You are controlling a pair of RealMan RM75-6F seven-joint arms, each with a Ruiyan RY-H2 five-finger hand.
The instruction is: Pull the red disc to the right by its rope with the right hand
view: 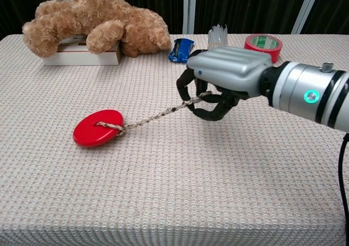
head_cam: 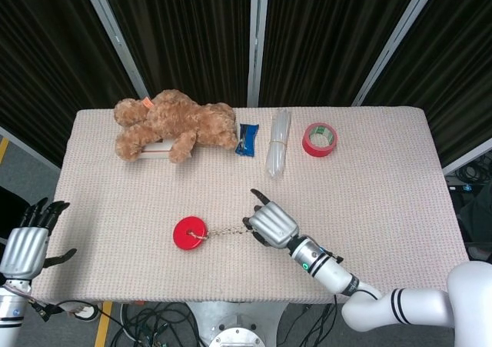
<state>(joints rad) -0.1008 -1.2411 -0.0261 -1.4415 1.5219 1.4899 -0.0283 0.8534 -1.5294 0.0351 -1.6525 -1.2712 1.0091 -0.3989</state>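
The red disc (head_cam: 190,232) (view: 98,127) lies flat on the table, left of centre near the front. A braided rope (head_cam: 227,229) (view: 155,115) runs taut from its centre hole up to my right hand (head_cam: 272,224) (view: 222,81). That hand grips the rope's end in its curled fingers, lifted slightly above the cloth. My left hand (head_cam: 28,238) hangs off the table's left edge, fingers apart, holding nothing.
At the back lie a brown teddy bear (head_cam: 175,124) (view: 98,21) on a white box (view: 82,54), a blue packet (head_cam: 247,138) (view: 181,49), a clear plastic bundle (head_cam: 277,152) (view: 217,37) and a red tape roll (head_cam: 319,139) (view: 263,48).
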